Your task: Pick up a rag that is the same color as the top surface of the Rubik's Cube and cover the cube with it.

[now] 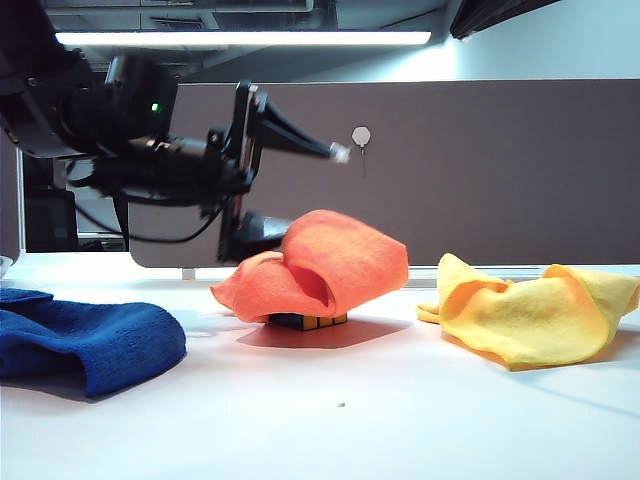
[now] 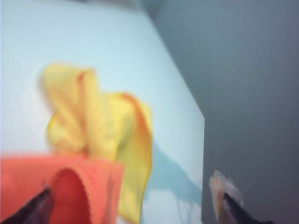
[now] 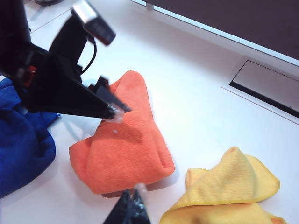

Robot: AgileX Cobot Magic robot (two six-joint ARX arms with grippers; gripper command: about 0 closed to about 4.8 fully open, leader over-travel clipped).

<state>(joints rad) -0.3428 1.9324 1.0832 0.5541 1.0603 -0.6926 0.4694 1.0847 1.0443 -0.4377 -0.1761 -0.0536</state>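
Exterior view: the soft orange microfibre rag [image 1: 320, 265] is draped over the small black-edged Rubik's Cube [image 1: 307, 320] mid-table; light and limp, it is best pinched at a fold. Left gripper [image 1: 290, 190] is spread wide, empty, above it; right gripper [image 3: 128, 210] is barely seen, shut on nothing.

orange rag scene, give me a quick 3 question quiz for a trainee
1. True or false: the orange rag lies draped over the Rubik's Cube, with only a strip of the cube showing under its edge.
2. Which cloth lies on the side of the cube where the left gripper hangs? A) blue towel B) yellow cloth C) none
3. Fill in: the left gripper's jaws are ____, holding nothing.

Key
1. True.
2. A.
3. Open. The right gripper shows only its fingertips, in its own wrist view, and it is shut on nothing.
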